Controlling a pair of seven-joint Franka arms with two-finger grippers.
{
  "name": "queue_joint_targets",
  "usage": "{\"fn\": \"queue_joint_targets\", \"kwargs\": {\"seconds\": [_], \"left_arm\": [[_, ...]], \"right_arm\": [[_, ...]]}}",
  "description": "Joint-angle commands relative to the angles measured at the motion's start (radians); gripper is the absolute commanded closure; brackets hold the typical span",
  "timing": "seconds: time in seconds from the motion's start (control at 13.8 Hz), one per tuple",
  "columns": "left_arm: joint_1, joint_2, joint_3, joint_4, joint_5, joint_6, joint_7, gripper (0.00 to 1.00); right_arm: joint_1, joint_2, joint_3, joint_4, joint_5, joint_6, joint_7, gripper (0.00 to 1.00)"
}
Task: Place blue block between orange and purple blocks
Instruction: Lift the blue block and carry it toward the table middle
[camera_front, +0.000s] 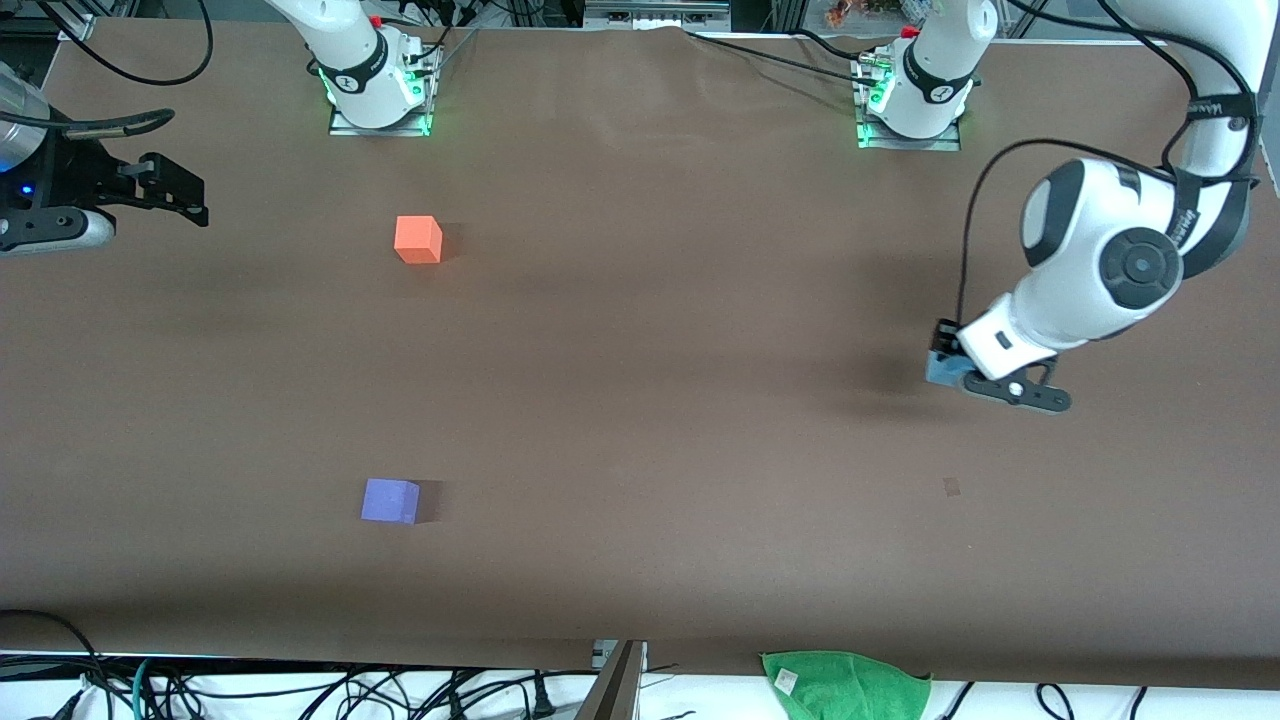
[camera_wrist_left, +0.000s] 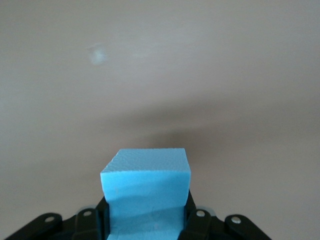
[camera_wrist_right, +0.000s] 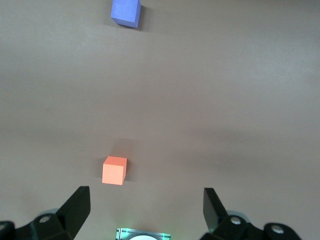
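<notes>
The blue block (camera_wrist_left: 146, 192), closest to my left wrist lens, sits clamped between my left fingers (camera_wrist_left: 196, 225), one pad on each side face, about half its height standing proud of the pads. My left gripper (camera_front: 962, 372) carries it well above the table (camera_front: 640, 400) at the left arm's end, a shadow lying on the surface beneath it. Well apart from that position, toward the right arm's end, the orange block (camera_front: 418, 239) rests closer to the robot bases and the purple block (camera_front: 390, 500) nearer to the front camera, with an open stretch of table between them. My right gripper (camera_front: 165, 190) waits at the right arm's edge of the table, fingers spread and empty; its wrist view shows both cubes in line. Risk assessment: the carry is long, and because the grip covers only the lower part of the cube, a quick traverse could let it rotate or slip. A descent off the line joining the two cubes would leave the blue block outside the gap; a low approach path could knock either cube and shift the target.
</notes>
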Motion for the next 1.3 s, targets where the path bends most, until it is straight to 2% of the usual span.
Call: {"fn": "queue_joint_targets", "kwargs": {"seconds": [0.0, 0.29, 0.36, 0.58, 0.8, 0.87, 0.94, 1.23], "left_arm": [[-0.082, 0.076, -0.107, 0.106, 0.0, -0.053, -0.173, 0.88], [-0.363, 0.336, -0.11, 0.351, 0.013, -0.044, -0.498, 0.9], [-0.415, 0.405, -0.107, 0.408, 0.013, -0.006, -0.554, 0.89], [-0.539, 0.524, -0.066, 0.427, 0.088, 0.24, -0.675, 0.87], [-0.699, 0.591, 0.056, 0.428, 0.121, 0.321, -0.776, 0.82], [-0.73, 0.593, 0.084, 0.428, 0.118, 0.335, -0.796, 0.71], [-0.733, 0.592, 0.089, 0.428, 0.116, 0.335, -0.806, 0.02], [-0.715, 0.54, 0.089, 0.419, 0.116, 0.308, -0.81, 0.0]], "right_arm": [[-0.01, 0.007, 0.005, 0.021, 0.018, -0.006, -0.01, 0.0], [-0.011, 0.007, 0.005, 0.021, 0.018, -0.005, -0.01, 0.0], [-0.011, 0.007, 0.005, 0.021, 0.018, -0.005, -0.01, 0.0], [-0.011, 0.007, 0.003, 0.021, 0.018, -0.006, -0.01, 0.0], [-0.011, 0.01, 0.003, 0.021, 0.018, -0.006, -0.011, 0.0], [-0.011, 0.01, 0.003, 0.021, 0.018, -0.008, -0.01, 0.0], [-0.011, 0.01, 0.003, 0.02, 0.018, -0.008, -0.011, 0.0], [-0.01, 0.012, 0.003, 0.02, 0.018, -0.009, -0.013, 0.0]]}}
